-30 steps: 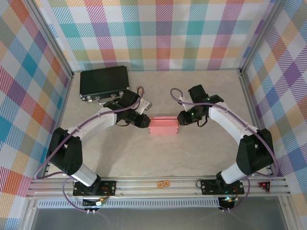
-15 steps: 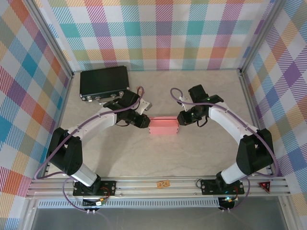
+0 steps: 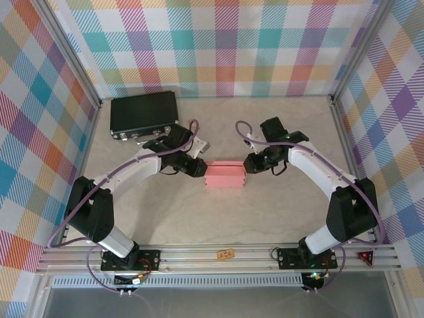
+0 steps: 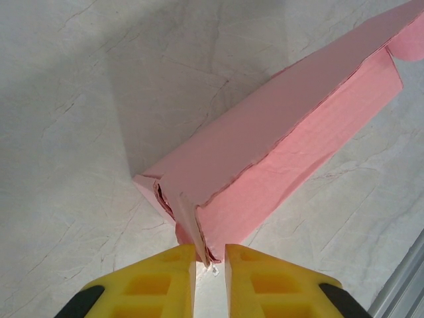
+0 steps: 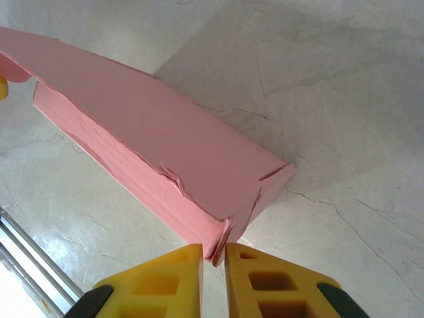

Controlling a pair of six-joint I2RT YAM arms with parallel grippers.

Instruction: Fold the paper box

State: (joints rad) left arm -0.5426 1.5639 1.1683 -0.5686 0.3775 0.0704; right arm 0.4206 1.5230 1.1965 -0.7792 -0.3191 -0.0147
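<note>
A salmon-pink, shallow rectangular paper box (image 3: 225,175) of thin card lay flat on the pale marbled counter (image 3: 265,212), between the two arms. The left hand (image 3: 202,169) met the box at its left end. In the left wrist view its yellow fingers (image 4: 156,285) stood almost together, with a thin upright flap of the box's end (image 4: 192,228) pinched between them. The right hand (image 3: 248,165) met the box at the opposite end. Its yellow fingers (image 5: 271,281) were likewise drawn close, clamping the folded card edge at that corner (image 5: 222,238). The box's long top panel looked closed, with creased, slightly ragged edges along its near side. A flat black hard case (image 3: 144,114) sat well beyond the box to its far left. A tiny tan block (image 3: 225,254) rested on the metal rail (image 3: 199,255) on the near side of the box.
</note>
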